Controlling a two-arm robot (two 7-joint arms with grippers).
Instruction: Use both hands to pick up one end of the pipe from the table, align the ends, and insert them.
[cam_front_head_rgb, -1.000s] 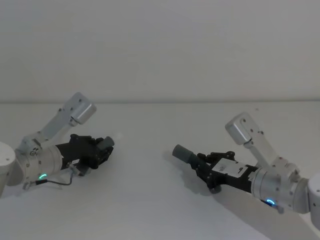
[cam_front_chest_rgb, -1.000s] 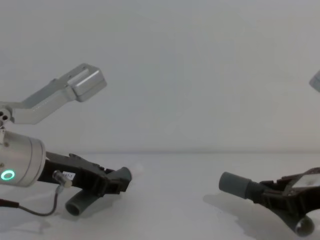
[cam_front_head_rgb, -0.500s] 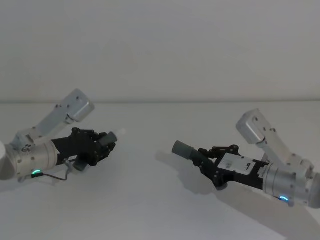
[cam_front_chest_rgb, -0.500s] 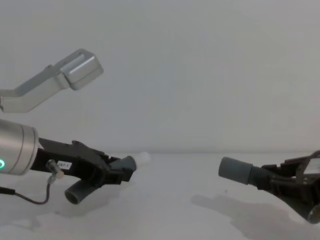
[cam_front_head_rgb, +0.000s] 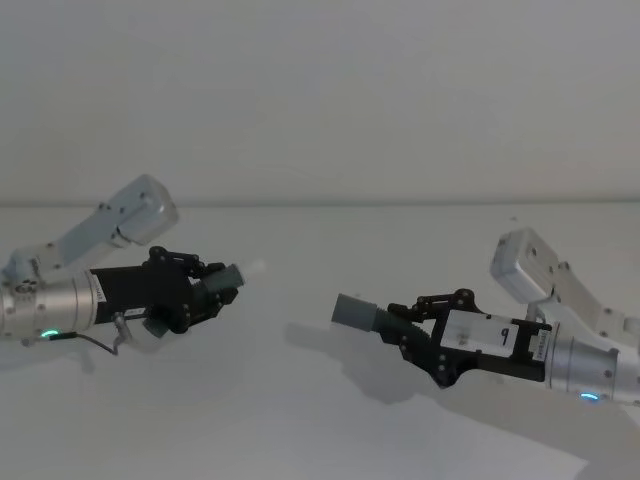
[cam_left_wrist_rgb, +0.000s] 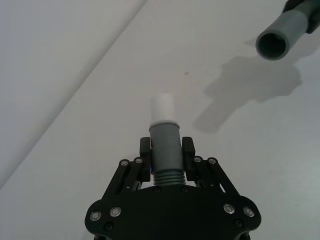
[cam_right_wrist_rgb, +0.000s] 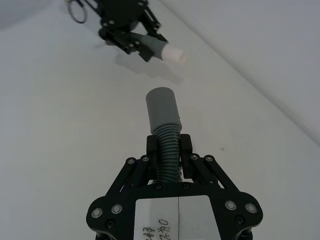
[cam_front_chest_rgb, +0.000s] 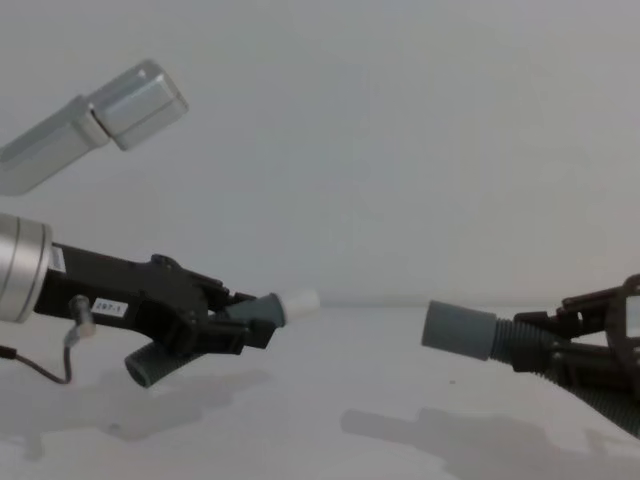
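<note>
My left gripper (cam_front_head_rgb: 207, 291) is shut on the short corrugated pipe piece, on its smooth grey collar (cam_left_wrist_rgb: 165, 142). The white spigot tip (cam_front_head_rgb: 256, 267) points toward the right arm. My right gripper (cam_front_head_rgb: 418, 326) is shut on the corrugated part of the other pipe piece, and its wide grey socket cuff (cam_front_head_rgb: 352, 312) points left. Both ends hang above the white table (cam_front_head_rgb: 300, 430) with a clear gap between them, the white spigot tip (cam_front_chest_rgb: 300, 302) slightly higher than the socket cuff (cam_front_chest_rgb: 458, 330). The socket cuff's open mouth (cam_left_wrist_rgb: 274, 44) shows in the left wrist view.
The short piece's free rear end (cam_front_chest_rgb: 146, 366) sticks out below the left gripper (cam_front_chest_rgb: 215, 322). Shadows of both arms lie on the table (cam_front_chest_rgb: 330, 430). A plain pale wall (cam_front_head_rgb: 320, 100) stands behind the table.
Both arms have lifted off the table and moved inward with their pipe pieces. The white tip and the socket cuff are closer together and higher than before.
</note>
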